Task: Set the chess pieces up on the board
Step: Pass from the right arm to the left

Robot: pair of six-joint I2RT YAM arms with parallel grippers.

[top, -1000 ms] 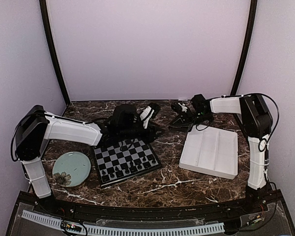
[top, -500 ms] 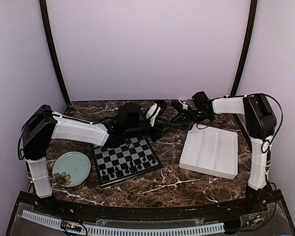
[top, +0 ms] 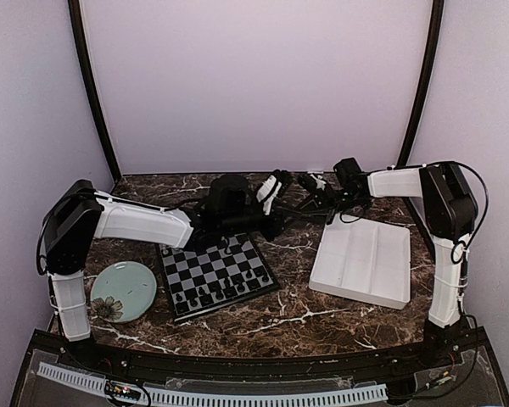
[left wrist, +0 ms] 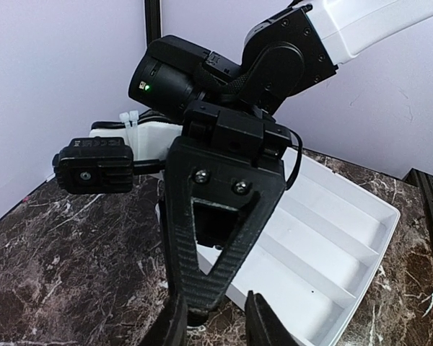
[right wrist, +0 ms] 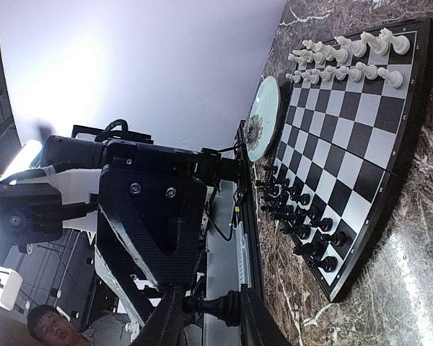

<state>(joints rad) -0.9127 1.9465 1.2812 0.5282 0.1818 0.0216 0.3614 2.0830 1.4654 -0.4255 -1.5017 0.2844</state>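
Prob. a handover in air over desk's far edge, mid: R claw [right wrist: 206,317] is clenched on a black piece [right wrist: 220,306], held sideways. L claw [left wrist: 216,328] has jaws apart round R's tip, no grip seen. L shd clamp piece squarely before R lets go. The board [top: 210,270] lies left of desk's centre, nr near edge. Tiny white men [right wrist: 346,61] & black men [right wrist: 303,231] line opp. sides.
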